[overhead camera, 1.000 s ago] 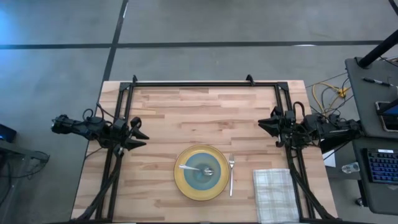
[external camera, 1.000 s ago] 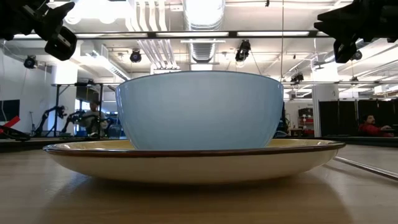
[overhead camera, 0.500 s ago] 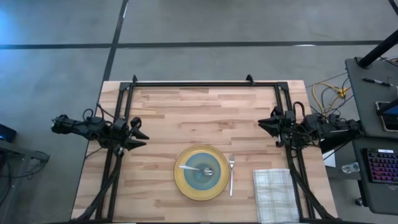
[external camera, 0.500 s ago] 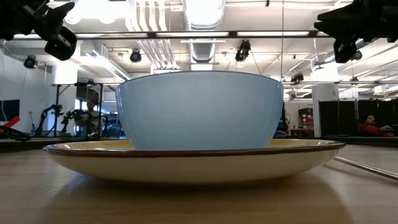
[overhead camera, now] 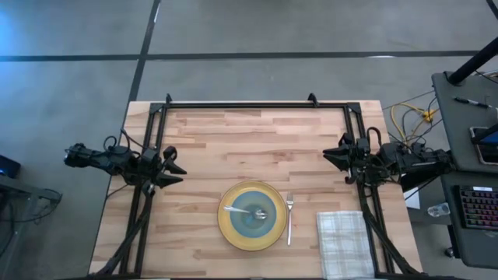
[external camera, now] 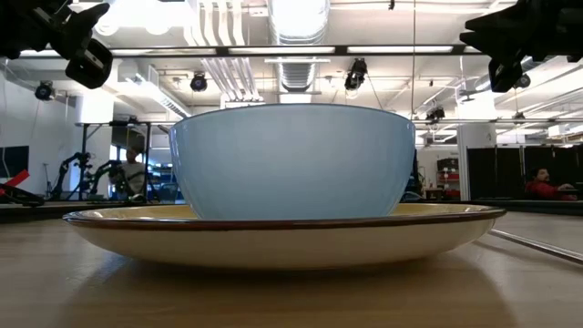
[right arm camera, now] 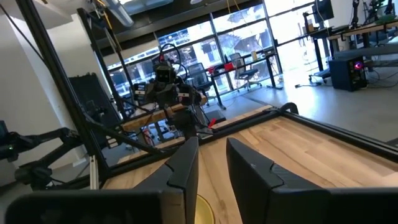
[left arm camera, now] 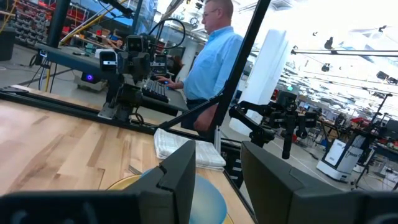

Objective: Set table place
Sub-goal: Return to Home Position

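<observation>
Nothing has moved since the earlier frames: both arms and every piece of the setting lie as they did. Yellow plate (overhead camera: 224,226), taken as landmark, sits on the table (overhead camera: 257,140) near its front edge. Blue bowl (overhead camera: 250,226) stands centred on the plate. Silver spoon (overhead camera: 241,209) rests inside the bowl, handle reaching over the plate's left half. Silver fork (overhead camera: 289,218) lies just beside the plate's right rim, not touching it. Checked napkin (overhead camera: 342,243) lies farther right of the plate, beyond the fork. Left gripper (overhead camera: 178,166) hangs well to the left of the plate and behind it, raised off the table. Right gripper (overhead camera: 333,165) mirrors it, well to the right of the plate. Each wrist view shows a clear gap between the two dark fingers (left arm camera: 177,182), and nothing is held. Step in hand, as judged: the return to rest, seemingly complete, since the setting looks finished. Next move calls for little: at most keeping both arms parked clear of the plate, without brushing fork or napkin
</observation>
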Motion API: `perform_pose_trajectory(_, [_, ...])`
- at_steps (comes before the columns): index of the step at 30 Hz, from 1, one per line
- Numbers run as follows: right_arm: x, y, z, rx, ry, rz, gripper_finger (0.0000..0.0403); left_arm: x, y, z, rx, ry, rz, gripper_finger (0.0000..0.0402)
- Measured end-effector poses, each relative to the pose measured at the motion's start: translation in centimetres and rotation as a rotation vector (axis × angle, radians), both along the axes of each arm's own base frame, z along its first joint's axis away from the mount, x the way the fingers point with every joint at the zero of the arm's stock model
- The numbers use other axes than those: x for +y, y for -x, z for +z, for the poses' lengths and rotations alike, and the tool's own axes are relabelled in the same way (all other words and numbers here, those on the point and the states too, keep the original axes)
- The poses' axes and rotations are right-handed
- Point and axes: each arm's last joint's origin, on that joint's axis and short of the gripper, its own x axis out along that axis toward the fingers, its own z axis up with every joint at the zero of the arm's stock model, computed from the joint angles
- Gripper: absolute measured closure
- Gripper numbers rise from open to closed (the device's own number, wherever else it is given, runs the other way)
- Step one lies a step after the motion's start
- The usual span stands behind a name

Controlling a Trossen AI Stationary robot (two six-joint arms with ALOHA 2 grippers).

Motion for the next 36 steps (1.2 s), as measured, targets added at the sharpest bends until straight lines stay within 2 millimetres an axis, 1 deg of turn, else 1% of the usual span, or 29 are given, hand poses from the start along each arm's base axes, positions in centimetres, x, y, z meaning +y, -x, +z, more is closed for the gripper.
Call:
perform_pose_trajectory(5, [0.0, 0.0, 0.0, 0.0, 0.0, 0.0, 0.0324, 0.0, 0.0, 0.0, 0.0, 0.0, 0.0, 0.0288])
perform_pose_trajectory(15, [0.0, 0.0, 0.0, 0.0, 0.0, 0.0, 0.0334, 0.0, 0.0, 0.0, 0.0, 0.0, 0.0, 0.0288])
perform_pose_trajectory(28, [0.0, 0.0, 0.0, 0.0, 0.0, 0.0, 0.0325, 0.0, 0.0, 0.0, 0.0, 0.0, 0.0, 0.0288])
perform_pose_trajectory(36, [0.0, 0.0, 0.0, 0.0, 0.0, 0.0, 0.0334, 0.0, 0.0, 0.0, 0.0, 0.0, 0.0, 0.0288])
